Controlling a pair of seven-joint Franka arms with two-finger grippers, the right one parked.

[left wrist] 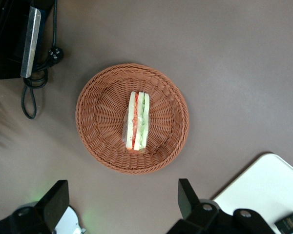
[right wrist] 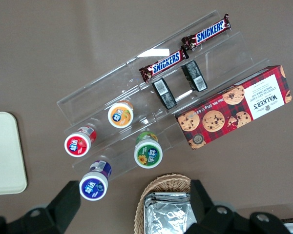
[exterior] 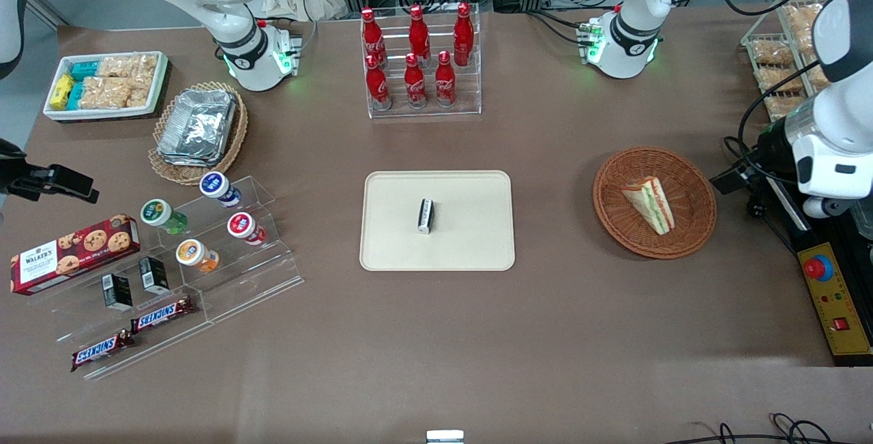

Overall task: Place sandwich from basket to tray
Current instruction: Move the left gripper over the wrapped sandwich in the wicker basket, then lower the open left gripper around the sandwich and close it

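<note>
The sandwich (exterior: 650, 204) (left wrist: 137, 122), a white-bread wedge with green and red layers, lies in the round reddish-brown wicker basket (exterior: 614, 226) (left wrist: 93, 141). My left gripper (exterior: 740, 176) (left wrist: 121, 204) hangs high above the table beside the basket, toward the working arm's end. It is open, its black fingers (left wrist: 56, 200) spread wide with nothing between them. The cream-beige tray (exterior: 470, 239) (left wrist: 263, 190) lies at the table's middle. A small black-and-white packet (exterior: 425, 216) (left wrist: 289, 223) rests on it.
A rack of red cola bottles (exterior: 419, 62) stands farther from the camera than the tray. A yellow control box (exterior: 832, 301) and cables lie beside the basket at the working arm's end. Foil trays in a tan basket (exterior: 198, 127) and an acrylic snack stand (exterior: 204, 253) sit toward the parked arm's end.
</note>
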